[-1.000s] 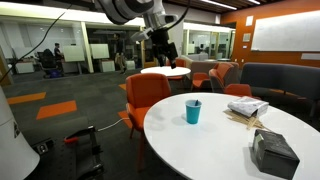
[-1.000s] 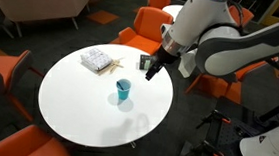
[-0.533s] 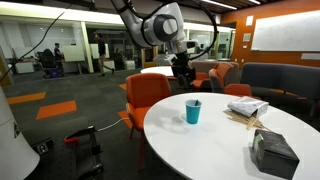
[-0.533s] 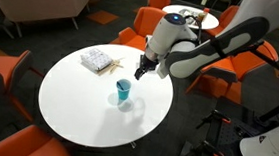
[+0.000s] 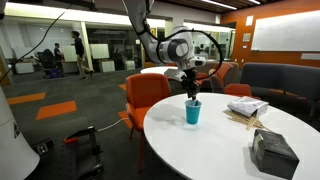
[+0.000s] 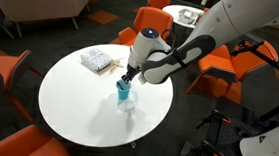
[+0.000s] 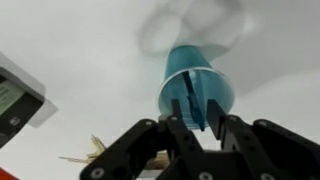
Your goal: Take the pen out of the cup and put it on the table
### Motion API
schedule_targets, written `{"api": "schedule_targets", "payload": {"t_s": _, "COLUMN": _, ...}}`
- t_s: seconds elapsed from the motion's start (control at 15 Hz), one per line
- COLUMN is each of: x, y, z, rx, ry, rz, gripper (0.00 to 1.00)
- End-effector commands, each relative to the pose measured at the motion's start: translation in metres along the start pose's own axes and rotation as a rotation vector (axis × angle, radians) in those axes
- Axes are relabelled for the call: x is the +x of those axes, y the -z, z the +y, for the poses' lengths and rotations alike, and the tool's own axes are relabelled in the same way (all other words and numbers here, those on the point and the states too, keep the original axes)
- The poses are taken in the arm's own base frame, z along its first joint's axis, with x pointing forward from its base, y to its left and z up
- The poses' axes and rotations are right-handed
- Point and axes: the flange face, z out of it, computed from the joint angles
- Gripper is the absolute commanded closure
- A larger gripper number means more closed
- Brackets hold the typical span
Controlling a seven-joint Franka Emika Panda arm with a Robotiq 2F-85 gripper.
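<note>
The teal-blue cup point(image 5: 193, 112) point(image 6: 124, 92) stands upright on the round white table point(image 5: 210, 150) point(image 6: 72, 103). My gripper point(image 5: 193, 96) point(image 6: 127, 80) hangs straight down over its rim. In the wrist view the gripper point(image 7: 196, 105) looks into the cup point(image 7: 224, 92), and the thin dark pen point(image 7: 190, 84) leans inside, its top end below my two fingers. The jaws stand partly closed above the pen, with a narrow gap still showing on each side.
A dark grey boxy bag point(image 5: 273, 152) point(image 7: 15, 100) sits near the table edge. Pale wooden sticks point(image 5: 243, 120) point(image 7: 85, 156) and a stack of papers point(image 5: 247, 106) point(image 6: 98, 59) lie beside it. Orange chairs point(image 5: 148, 92) point(image 6: 0, 69) ring the table.
The arm has come down from the robot's side to over the cup. The jaws have narrowed from wide open to part open above the pen's top.
</note>
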Motion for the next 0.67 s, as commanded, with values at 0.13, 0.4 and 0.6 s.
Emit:
{"api": "schedule_targets", "payload": {"t_s": 0.13, "x": 0.029, "y": -0.031, "z": -0.008, "rx": -0.002, "ry": 0.027, "rz": -0.033, "gripper": 0.70}}
{"api": "schedule_targets", "payload": {"t_s": 0.4, "x": 0.037, "y": -0.047, "z": -0.013, "rx": -0.004, "ry": 0.044, "rz": -0.064, "gripper": 0.73}}
{"api": "schedule_targets", "payload": {"t_s": 0.6, "x": 0.040, "y": -0.055, "z": -0.015, "rx": -0.008, "ry": 0.055, "rz": -0.082, "gripper": 0.74}}
